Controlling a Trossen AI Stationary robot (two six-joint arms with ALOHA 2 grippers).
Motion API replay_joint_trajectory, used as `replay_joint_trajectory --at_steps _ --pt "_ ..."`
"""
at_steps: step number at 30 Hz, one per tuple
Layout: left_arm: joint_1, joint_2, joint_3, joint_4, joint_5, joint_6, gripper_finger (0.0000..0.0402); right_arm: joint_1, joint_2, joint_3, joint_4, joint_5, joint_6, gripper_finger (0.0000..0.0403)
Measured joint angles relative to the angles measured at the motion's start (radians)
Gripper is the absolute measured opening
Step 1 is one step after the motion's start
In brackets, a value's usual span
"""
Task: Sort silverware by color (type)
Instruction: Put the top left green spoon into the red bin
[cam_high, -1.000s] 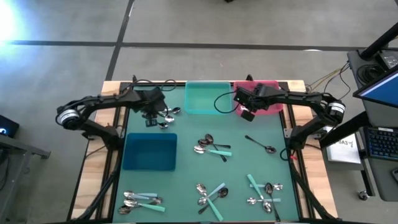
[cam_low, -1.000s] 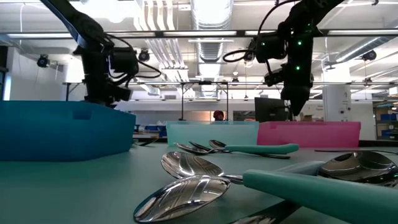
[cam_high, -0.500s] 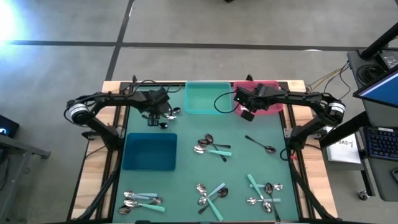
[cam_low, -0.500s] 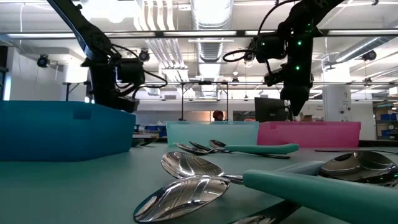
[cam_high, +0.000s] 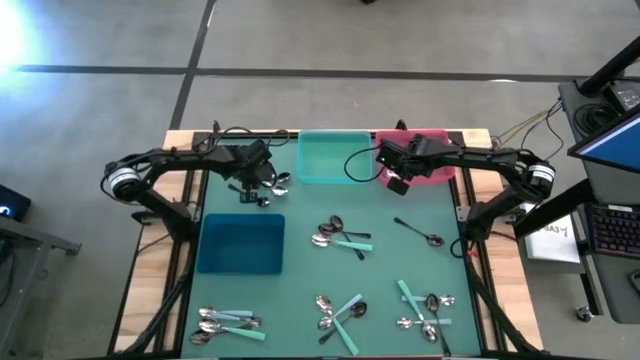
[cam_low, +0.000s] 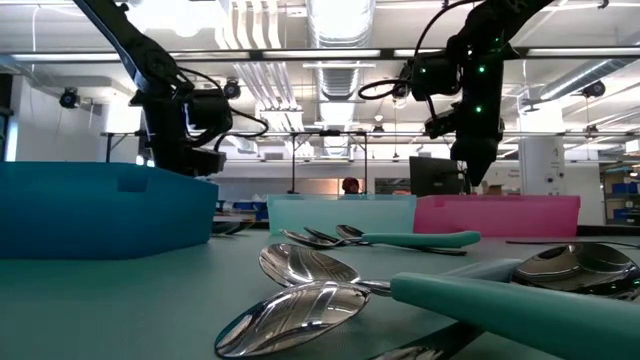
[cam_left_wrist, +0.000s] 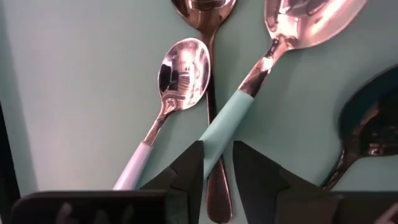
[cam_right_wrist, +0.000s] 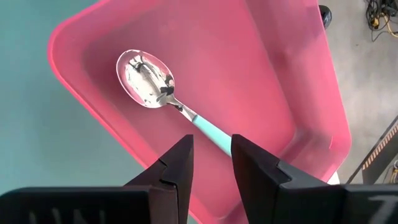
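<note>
The left claw (cam_left_wrist: 217, 163) has dropped and is closing around a teal-handled spoon (cam_left_wrist: 233, 118) at the counter's (cam_high: 400, 260) eleven o'clock. The right claw (cam_right_wrist: 211, 155), fingers apart, is hovering over the pink bin (cam_right_wrist: 292, 93) at one o'clock.

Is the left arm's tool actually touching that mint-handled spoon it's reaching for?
Not clearly touching yet. In the left wrist view, the left tool has its two dark fingers apart around the mint-handled spoon, a gap showing on the right side.

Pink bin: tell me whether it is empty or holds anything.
Not empty. In the right wrist view the pink bin holds one teal-handled spoon lying flat on its floor, bowl up.
</note>
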Motion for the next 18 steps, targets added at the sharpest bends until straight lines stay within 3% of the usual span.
replay_joint_trajectory --at_steps 8,18 --pt "-0.001 -0.003 0.026 -0.013 0.028 -0.071 0.0071 0.0 0.0 0.0 0.005 0.0 0.0 0.01" --pt "-0.002 -0.002 0.061 -0.031 0.063 -0.101 0.0113 0.0 0.0 0.0 0.014 0.0 0.0 0.01"
